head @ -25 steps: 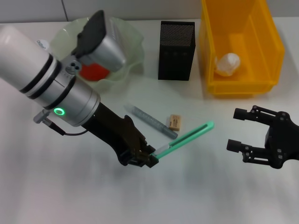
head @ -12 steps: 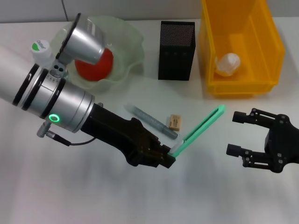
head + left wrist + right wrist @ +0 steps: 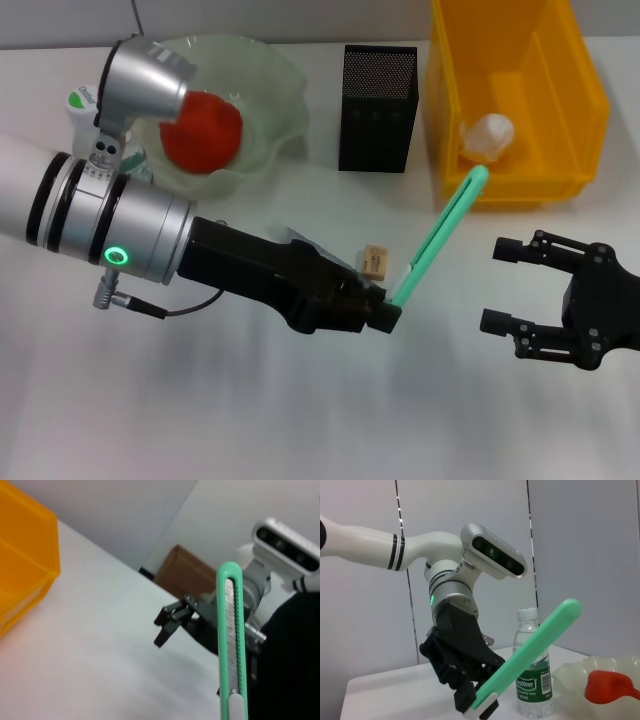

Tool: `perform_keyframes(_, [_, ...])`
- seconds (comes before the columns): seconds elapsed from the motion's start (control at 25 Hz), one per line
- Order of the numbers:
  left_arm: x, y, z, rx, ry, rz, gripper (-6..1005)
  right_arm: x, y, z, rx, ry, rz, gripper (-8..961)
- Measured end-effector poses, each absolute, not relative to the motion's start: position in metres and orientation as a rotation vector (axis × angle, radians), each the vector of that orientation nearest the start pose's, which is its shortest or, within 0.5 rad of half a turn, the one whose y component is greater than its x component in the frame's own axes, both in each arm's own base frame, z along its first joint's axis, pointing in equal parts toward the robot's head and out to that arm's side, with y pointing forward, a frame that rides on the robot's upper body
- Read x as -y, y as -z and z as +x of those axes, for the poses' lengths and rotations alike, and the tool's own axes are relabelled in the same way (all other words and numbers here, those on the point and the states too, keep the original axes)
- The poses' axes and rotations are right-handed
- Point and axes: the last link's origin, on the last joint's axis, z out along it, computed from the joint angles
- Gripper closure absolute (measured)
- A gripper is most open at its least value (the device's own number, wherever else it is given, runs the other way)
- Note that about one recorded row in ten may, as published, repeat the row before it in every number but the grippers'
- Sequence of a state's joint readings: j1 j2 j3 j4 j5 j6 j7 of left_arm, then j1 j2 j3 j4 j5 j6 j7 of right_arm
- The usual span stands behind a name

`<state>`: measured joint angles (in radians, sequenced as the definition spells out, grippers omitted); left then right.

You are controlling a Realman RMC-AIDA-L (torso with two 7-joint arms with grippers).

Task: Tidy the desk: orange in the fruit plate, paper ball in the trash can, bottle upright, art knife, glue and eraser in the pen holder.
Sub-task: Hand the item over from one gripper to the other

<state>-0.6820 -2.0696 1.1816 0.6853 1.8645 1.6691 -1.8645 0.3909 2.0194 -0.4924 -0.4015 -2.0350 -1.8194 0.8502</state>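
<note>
One item in hand: my left gripper (image 3: 385, 316) clamps the art knife (image 3: 437, 235); right gripper (image 3: 525, 296) gapes idle at three o'clock. I'd level it before aiming at the twelve-o'clock pen holder (image 3: 377, 108).

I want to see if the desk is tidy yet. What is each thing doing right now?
art knife: lifted, tilted, held by the left gripper
right gripper: jaws open, empty
orange: in fruit plate
paper ball: in trash can
bottle: upright
eraser: on desk
pen holder: upright
</note>
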Motion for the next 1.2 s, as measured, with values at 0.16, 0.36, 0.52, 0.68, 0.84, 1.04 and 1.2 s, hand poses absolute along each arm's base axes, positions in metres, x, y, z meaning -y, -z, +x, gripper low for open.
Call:
perform_keyframes(0.16, [-0.317,0.049,-0.178,0.978,0.595,-3.212,809,-0.25,-0.004,0.303,-0.28,-0.961,-2.672,167])
perform_keyframes(0.36, [-0.312,0.052,-0.183,1.045,0.638,-3.203,809,-0.251,-0.003,0.301,-0.25,-0.964,-2.669,167])
perform_keyframes(0.52, [-0.309,0.055,-0.185,1.11,0.686,-3.188,809,-0.252,-0.002,0.3,-0.231,-0.962,-2.661,167])
perform_keyframes(0.68, [-0.306,0.055,-0.187,1.169,0.739,-3.166,809,-0.253,0.0,0.299,-0.205,-0.957,-2.653,167])
perform_keyframes(0.84, [-0.303,0.054,-0.187,1.197,0.778,-3.162,809,-0.254,0.001,0.298,-0.175,-0.953,-2.649,167])
perform_keyframes(1.04, [-0.299,0.052,-0.19,1.27,0.852,-3.129,808,-0.254,0.001,0.297,-0.141,-0.949,-2.648,167])
perform_keyframes(1.2, [-0.297,0.052,-0.193,1.358,0.842,-3.107,808,-0.255,0.001,0.297,-0.096,-0.938,-2.64,167])
